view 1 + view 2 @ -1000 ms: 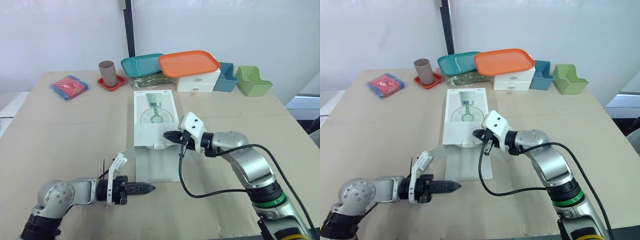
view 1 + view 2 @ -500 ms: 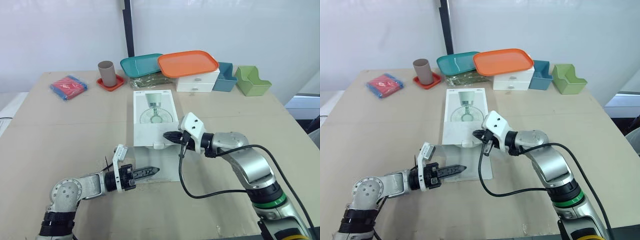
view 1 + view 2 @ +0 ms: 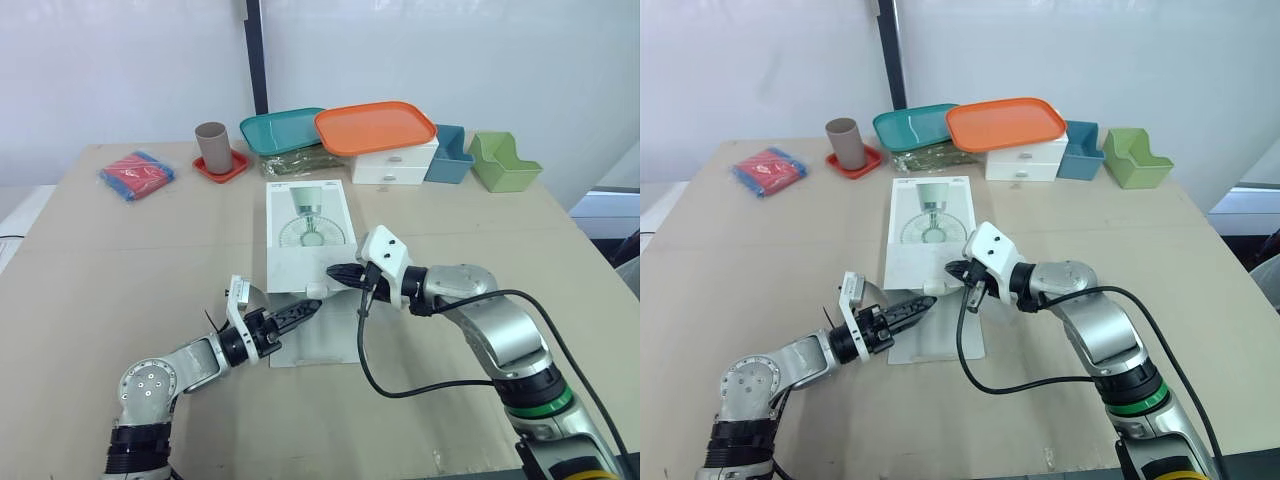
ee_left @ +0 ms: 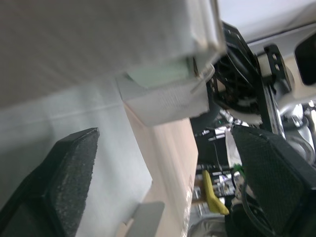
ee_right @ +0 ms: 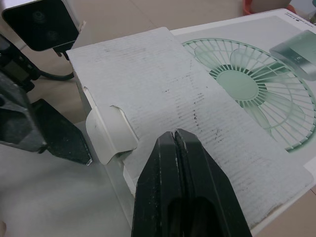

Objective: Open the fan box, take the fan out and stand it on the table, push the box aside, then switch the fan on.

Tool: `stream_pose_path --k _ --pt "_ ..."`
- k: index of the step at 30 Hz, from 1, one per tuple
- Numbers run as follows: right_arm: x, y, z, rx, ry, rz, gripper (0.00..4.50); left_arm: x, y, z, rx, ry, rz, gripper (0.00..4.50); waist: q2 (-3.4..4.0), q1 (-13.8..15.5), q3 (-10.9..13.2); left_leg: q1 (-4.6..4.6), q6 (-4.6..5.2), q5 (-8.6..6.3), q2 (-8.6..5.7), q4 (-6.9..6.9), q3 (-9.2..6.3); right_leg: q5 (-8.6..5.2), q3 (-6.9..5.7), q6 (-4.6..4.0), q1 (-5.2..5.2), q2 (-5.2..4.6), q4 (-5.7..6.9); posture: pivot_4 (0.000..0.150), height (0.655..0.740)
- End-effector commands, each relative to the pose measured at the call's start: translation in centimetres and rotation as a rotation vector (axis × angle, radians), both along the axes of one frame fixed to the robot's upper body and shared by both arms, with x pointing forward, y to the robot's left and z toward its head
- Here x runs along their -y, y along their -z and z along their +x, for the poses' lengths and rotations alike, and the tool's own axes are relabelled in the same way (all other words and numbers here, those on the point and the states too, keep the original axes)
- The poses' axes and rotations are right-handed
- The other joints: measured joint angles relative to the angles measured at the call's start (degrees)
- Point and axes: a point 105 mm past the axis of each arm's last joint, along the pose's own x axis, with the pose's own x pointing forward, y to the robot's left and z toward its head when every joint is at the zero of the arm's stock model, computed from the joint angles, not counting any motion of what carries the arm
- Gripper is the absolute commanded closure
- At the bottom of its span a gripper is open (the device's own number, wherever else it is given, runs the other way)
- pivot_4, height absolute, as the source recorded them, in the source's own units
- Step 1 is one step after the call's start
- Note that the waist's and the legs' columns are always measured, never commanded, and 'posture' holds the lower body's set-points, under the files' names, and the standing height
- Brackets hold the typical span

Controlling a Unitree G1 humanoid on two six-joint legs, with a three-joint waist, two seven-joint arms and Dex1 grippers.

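1. Box (image 3: 307, 235) is laid flat mid-surface (image 3: 120, 260), with its near flap (image 3: 320, 335) folded out toward the robot.
2. Left hand (image 3: 303, 310) is spread open at the box's near end, with nothing gripped. The right hand (image 3: 338, 272) is closed and empty, its tips on the lid.
3. The lid is best steadied while the tab (image 5: 111, 133) is caught squarely and lifted gently.
4. A green fan drawing is printed on top; the small print, possibly a brand name, cannot be read.

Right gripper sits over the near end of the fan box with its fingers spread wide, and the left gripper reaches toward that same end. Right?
Not quite: the right wrist view shows the right gripper with its fingers pressed shut, not spread. It does sit over the fan box at its near end, and the left gripper reaches toward that end.
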Motion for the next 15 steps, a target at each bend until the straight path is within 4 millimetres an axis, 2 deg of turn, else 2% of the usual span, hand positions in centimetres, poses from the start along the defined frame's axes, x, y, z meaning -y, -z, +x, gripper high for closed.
stream_pose_path --k 1,4,7,15 --pt "0.3 0.2 -0.1 -0.011 0.008 -0.01 4.5 -0.6 0.9 0.2 -0.026 -0.038 0.04 0.04 0.0 0.0 0.0 0.0 0.0 0.0 0.0 0.0 0.0 0.0 0.0 0.0 0.0 0.0 0.0 0.15 0.74" --pt "0.2 0.3 -0.2 -0.013 0.007 -0.01 4.5 -1.1 1.3 0.4 -0.022 -0.061 0.084 0.04 0.0 0.0 0.0 0.0 -0.01 0.01 0.0 0.0 0.01 0.0 0.0 0.0 0.0 0.01 0.0 0.15 0.74" --pt "0.2 0.3 -0.2 -0.017 0.006 -0.008 4.5 -2.0 1.0 1.2 0.011 -0.087 0.116 0.04 0.01 0.0 0.0 0.01 -0.02 0.01 0.0 0.0 0.01 0.0 0.0 0.0 0.0 0.02 0.0 0.15 0.74" --pt "-0.2 -0.2 -0.2 -0.006 -0.003 0.002 4.5 -2.7 0.7 2.5 0.056 -0.113 0.153 0.04 0.0 0.0 0.0 -0.01 -0.09 0.05 -0.02 -0.01 -0.02 0.0 0.0 0.01 0.01 0.01 0.0 0.15 0.74"
